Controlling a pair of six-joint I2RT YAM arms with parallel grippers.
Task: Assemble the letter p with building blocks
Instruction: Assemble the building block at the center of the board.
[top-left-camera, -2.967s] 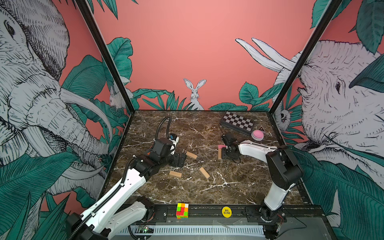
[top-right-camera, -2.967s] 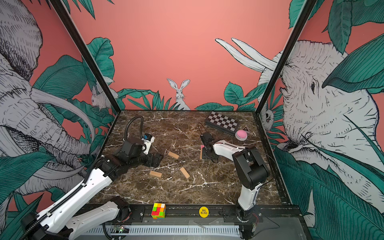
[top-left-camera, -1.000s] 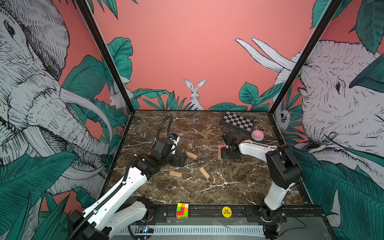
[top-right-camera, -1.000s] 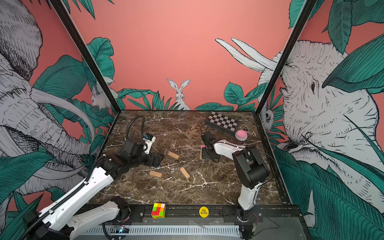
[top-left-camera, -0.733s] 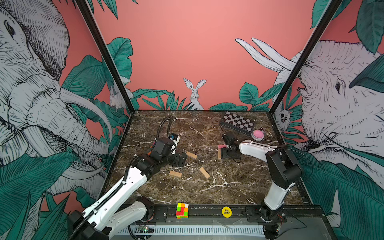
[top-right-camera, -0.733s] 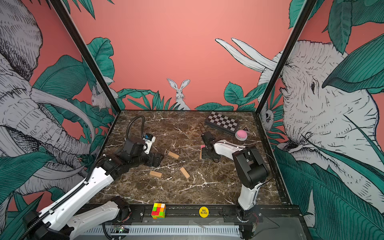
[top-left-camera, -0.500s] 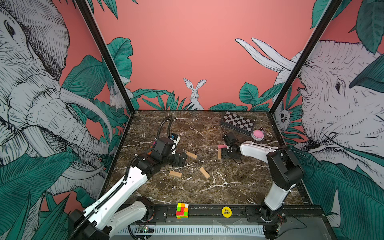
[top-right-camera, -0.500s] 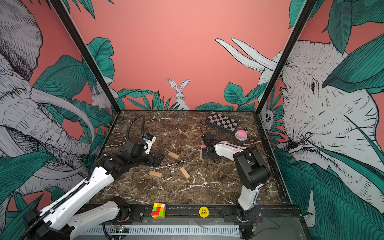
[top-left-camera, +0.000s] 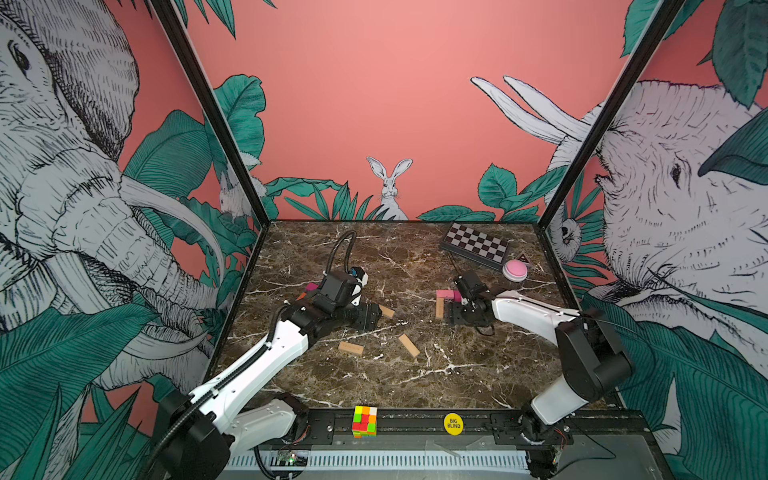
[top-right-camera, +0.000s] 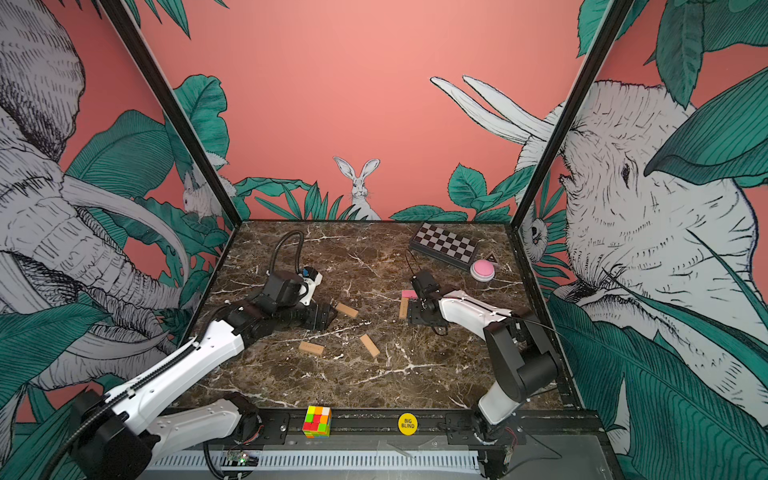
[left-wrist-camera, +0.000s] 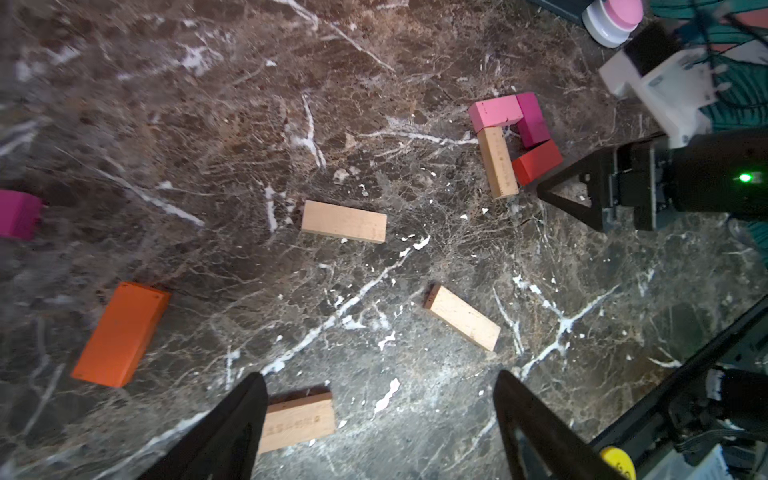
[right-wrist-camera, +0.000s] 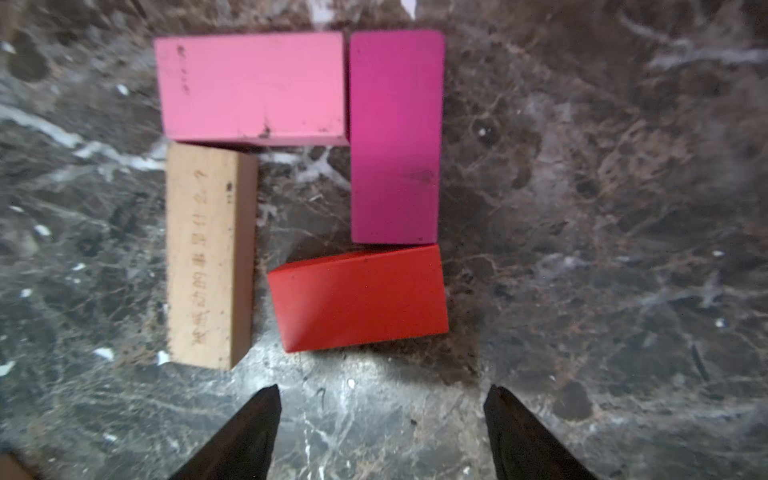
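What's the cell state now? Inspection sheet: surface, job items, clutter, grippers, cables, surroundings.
Surface: dark brown marble-pattern tabletop, no spill seen.
Job's things: pink rectangular block, magenta rectangular block, red rectangular block and printed tan wooden block form a rough loop; three plain tan wooden blocks, an orange rectangular block, a second magenta block lie loose.
Clutter: black-and-white checkered box, pink dome button, multicoloured puzzle cube, yellow round disc.
Grippers: left gripper open, empty, over loose blocks; right gripper open, empty, short of the red block.
Cables: black looped cable rises behind the left gripper, clear of blocks.
Surroundings: jungle-print walls.
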